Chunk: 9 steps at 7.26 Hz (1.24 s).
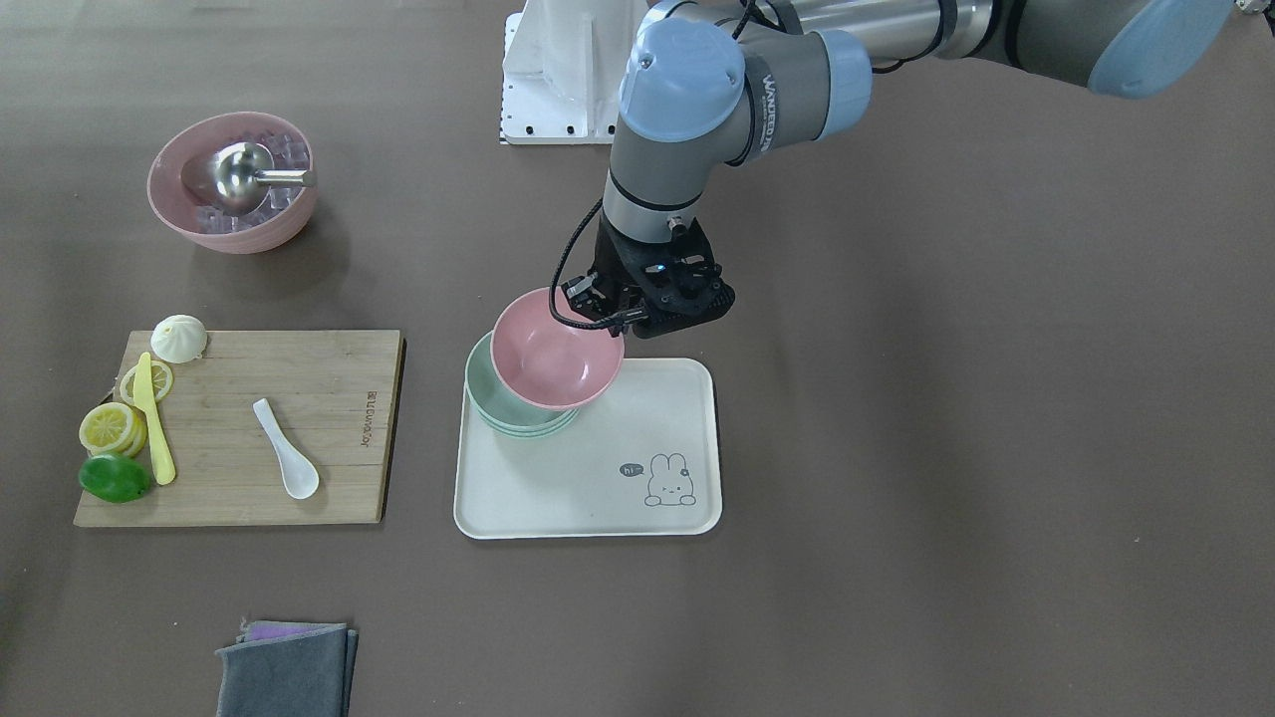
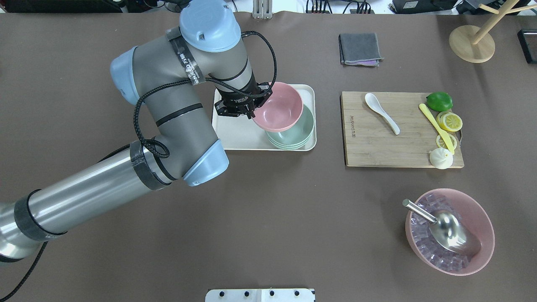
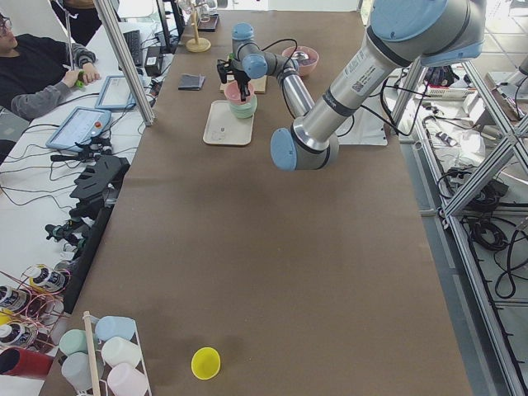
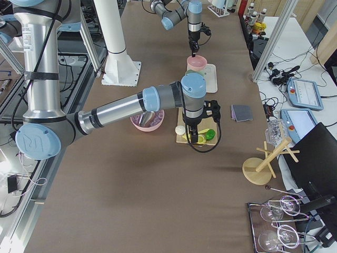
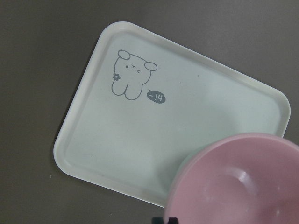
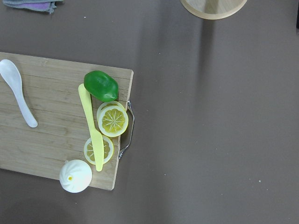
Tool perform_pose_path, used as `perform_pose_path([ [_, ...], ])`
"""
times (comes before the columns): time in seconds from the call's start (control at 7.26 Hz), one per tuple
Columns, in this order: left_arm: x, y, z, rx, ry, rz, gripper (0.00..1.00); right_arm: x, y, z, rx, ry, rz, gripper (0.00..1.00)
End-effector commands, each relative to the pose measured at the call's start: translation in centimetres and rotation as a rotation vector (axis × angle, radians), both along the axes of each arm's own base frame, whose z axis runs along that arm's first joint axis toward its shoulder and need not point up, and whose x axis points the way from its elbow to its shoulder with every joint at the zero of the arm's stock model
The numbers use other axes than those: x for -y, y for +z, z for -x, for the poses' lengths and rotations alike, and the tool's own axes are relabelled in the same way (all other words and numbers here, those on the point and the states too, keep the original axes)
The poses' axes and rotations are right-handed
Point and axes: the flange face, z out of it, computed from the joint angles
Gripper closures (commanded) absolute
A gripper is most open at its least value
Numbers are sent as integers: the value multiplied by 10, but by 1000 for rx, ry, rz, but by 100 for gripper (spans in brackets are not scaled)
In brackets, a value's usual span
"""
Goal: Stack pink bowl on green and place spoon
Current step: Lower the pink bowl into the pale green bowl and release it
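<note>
Robot lab: aluminium framing [image 3: 125, 62], teach pendants [image 3: 80, 128], cabling [image 3: 488, 235].

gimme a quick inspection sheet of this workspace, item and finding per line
surface: brown table, no spills seen
job's things: small matte pink bowl tilted over nested mint-green bowls on cream rabbit tray; glossy white soup spoon on bamboo board
clutter: large pink bowl of ice cubes with steel scoop; yellow plastic knife; folded grey cloth
grippers: left gripper shut on pink bowl's rim; right gripper above board, state unclear
cables: black cable loops along left arm
surroundings: seated person beside the table
</note>
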Motion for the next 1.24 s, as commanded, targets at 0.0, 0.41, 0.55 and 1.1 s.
perform_pose_path([
  [0.0, 0, 0, -4, -5, -4, 6, 100, 1, 0, 1, -1, -2, -1, 0],
  [0.41, -1, -2, -5, -7, -3, 4, 100, 4, -1, 4, -1, -8, -2, 0],
  [0.55, -1, -1, -5, -6, -3, 5, 100, 4, -1, 4, 0, -9, -2, 0],
  [1.1, -1, -6, -17, 6, -7, -1, 100, 4, -1, 5, 0, -9, -1, 0],
])
